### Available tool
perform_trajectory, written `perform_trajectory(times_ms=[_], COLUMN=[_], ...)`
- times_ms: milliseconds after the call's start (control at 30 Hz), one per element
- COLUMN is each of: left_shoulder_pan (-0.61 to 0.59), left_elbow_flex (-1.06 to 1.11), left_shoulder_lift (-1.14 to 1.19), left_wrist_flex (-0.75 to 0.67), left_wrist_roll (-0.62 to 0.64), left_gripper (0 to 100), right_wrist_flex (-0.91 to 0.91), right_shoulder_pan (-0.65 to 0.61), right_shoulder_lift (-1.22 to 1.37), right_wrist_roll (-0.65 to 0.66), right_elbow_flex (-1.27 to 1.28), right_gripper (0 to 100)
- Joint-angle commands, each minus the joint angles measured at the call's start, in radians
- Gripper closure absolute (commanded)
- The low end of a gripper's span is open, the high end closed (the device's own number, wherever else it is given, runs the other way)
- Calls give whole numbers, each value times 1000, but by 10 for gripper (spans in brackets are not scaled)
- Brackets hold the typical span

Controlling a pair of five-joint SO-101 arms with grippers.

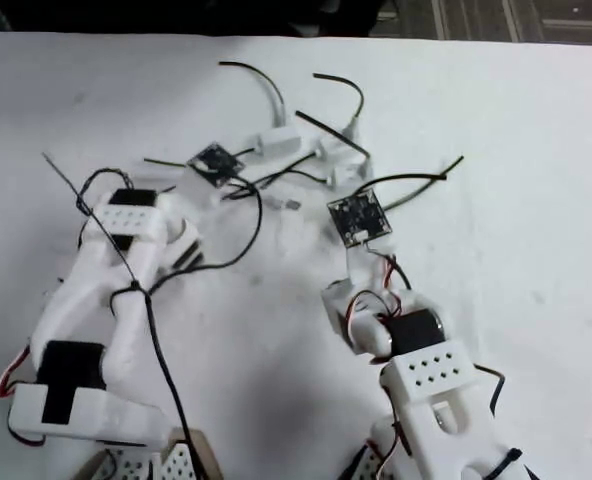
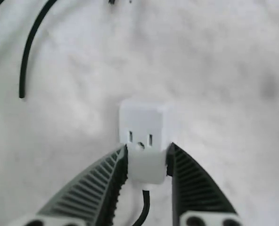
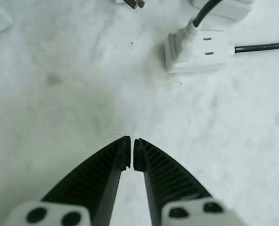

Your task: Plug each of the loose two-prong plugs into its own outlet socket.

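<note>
My left gripper (image 2: 146,155) is shut on a white outlet socket (image 2: 142,127) with two slots facing up; a black cord leaves it between the fingers. In the high view the left arm (image 1: 126,225) sits at the table's left. My right gripper (image 3: 131,153) is shut with nothing between its fingers, just above bare table. Beyond it lies a white outlet (image 3: 201,52) with a white plug (image 3: 182,40) pushed into it. The prongs of a loose plug (image 3: 132,4) lie farther off, and the high view shows this loose plug (image 1: 290,205) mid-table.
More white outlets and plugs with black cords (image 1: 276,140) (image 1: 341,150) are clustered at the back centre. Two small black-patterned square boards (image 1: 214,162) (image 1: 359,217) are the arms' wrist cameras. The right arm (image 1: 426,370) stands at the front right. The white table (image 1: 536,200) is bare to the right.
</note>
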Motion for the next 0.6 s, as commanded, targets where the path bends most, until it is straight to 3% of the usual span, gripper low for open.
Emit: perform_trajectory(times_ms=[0,200,400,567], left_shoulder_pan=[-19,-127,-154,-156], left_elbow_flex=[-49,-215,-503,-611], left_shoulder_lift=[18,199,409,470], left_wrist_flex=[-5,12,238,334], left_wrist_roll=[-31,-35,-38,-40], left_gripper=[880,881,884,880], right_wrist_flex=[-15,-15,-15,-15], right_shoulder_pan=[7,7,7,7], right_shoulder_lift=[-19,-19,-19,-19], right_wrist_roll=[11,11,12,12], right_elbow_flex=[-6,-6,-6,-6], right_gripper=[974,974,974,974])
